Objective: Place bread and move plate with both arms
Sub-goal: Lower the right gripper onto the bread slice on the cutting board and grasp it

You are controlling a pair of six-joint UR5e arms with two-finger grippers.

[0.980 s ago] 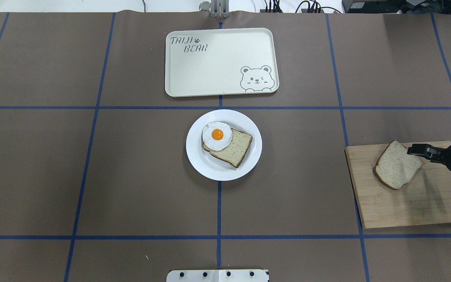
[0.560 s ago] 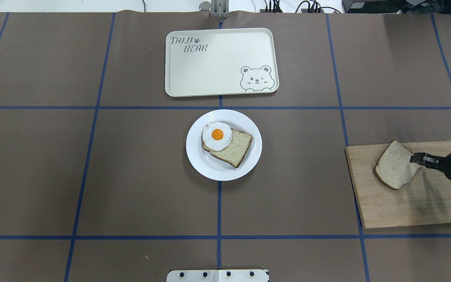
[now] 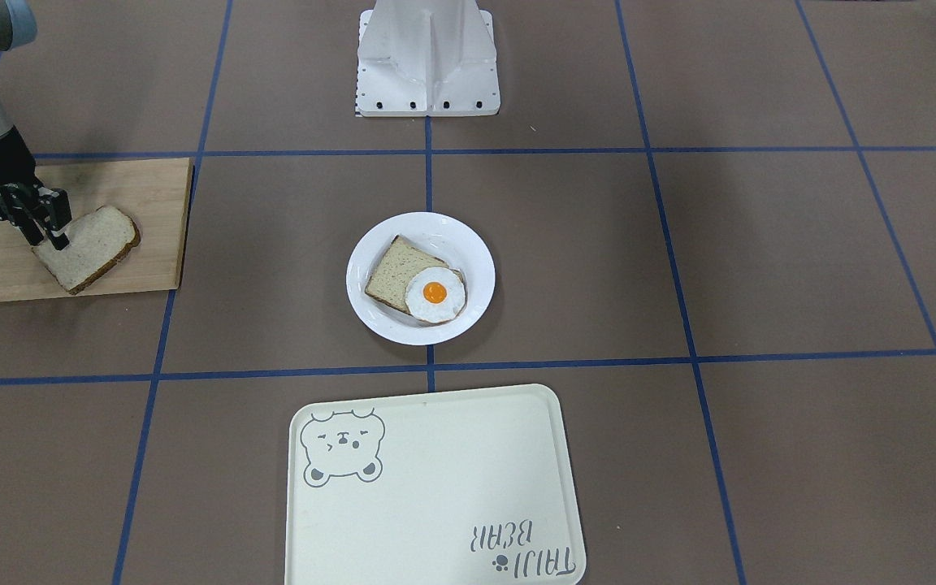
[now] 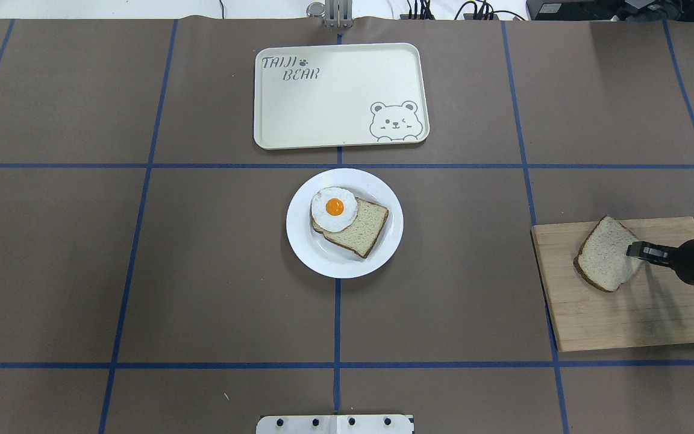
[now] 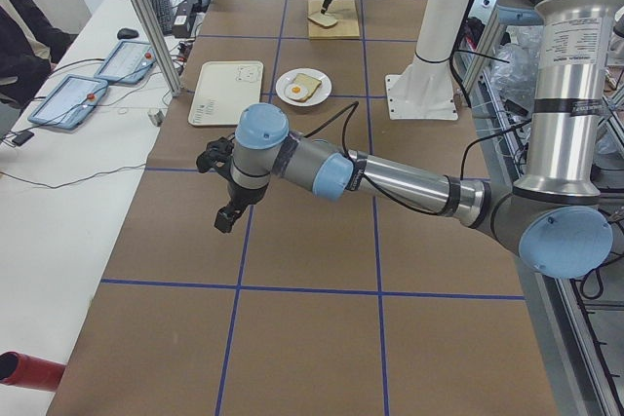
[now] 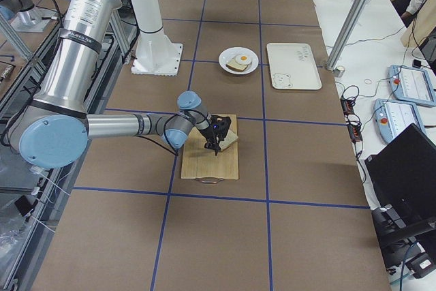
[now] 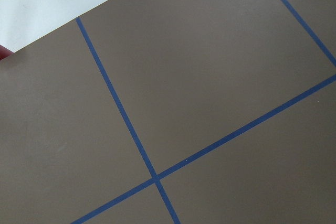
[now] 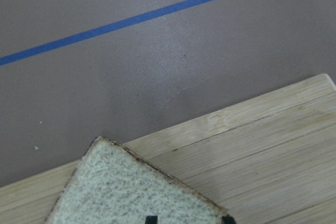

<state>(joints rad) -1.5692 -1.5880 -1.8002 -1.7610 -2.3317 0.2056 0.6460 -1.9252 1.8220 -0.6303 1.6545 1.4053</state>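
Note:
The bread point(image 4: 603, 256) lies on a wooden cutting board point(image 4: 624, 319) at the table's right, also shown in the front view point(image 3: 90, 244) and the right wrist view point(image 8: 131, 187). My right gripper point(image 4: 631, 248) is tilted down at the bread's right corner and slightly open. One fingertip is over the crumb, the other at the crust edge. The white plate point(image 4: 305, 253) sits at the table's centre. My left gripper point(image 5: 224, 219) hangs above bare table far to the left, and I cannot tell whether it is open or shut.
On the plate lie a second bread slice point(image 4: 362, 232) and a fried egg point(image 4: 334, 209). A cream bear tray point(image 4: 335, 90) lies behind the plate. The white robot base point(image 3: 427, 57) stands at the near edge.
My right gripper has drawn back a little towards the robot and lowered onto the bread's corner. The bread, plate and tray have not moved.

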